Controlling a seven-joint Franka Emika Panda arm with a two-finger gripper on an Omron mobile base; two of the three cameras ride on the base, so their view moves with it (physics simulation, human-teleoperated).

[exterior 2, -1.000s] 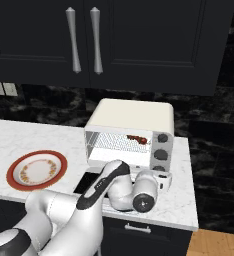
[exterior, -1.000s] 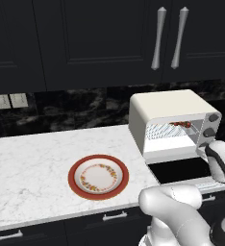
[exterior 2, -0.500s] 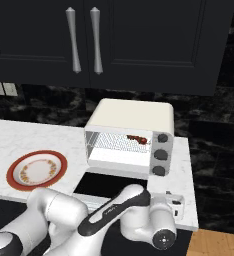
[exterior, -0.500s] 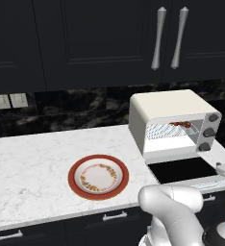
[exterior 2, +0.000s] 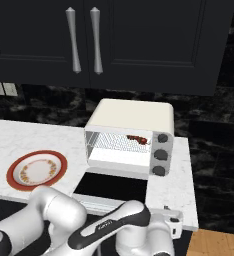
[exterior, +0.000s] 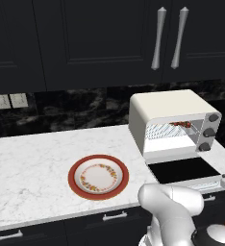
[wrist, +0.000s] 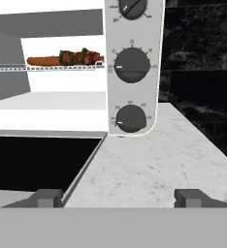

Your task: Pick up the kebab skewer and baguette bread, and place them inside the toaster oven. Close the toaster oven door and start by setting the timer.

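Looking along my end effector (wrist: 119,197) from low at the desk's front edge, I see its two tips standing wide apart with nothing between them, so it is open and empty. The skewer (wrist: 81,57) and baguette (wrist: 43,61) already lie on the rack inside the oven (exterior: 174,120), side by side, both running across the cavity rather than pointing out at me. So the food is done, I judge, and the door (exterior 2: 111,187) comes next. It lies folded down flat on the desk (exterior: 32,168), its dark glass facing up, just ahead of me and to the left of my line of sight; its near edge, where the bar handle should be, runs crosswise close to my left tip. My hand sits off the door's right corner, facing the knobs (wrist: 131,66) instead of the panel. The door's long axis lies across my approach, so I reckon I must shift left and get under or behind that front edge to swing it up toward the cavity.
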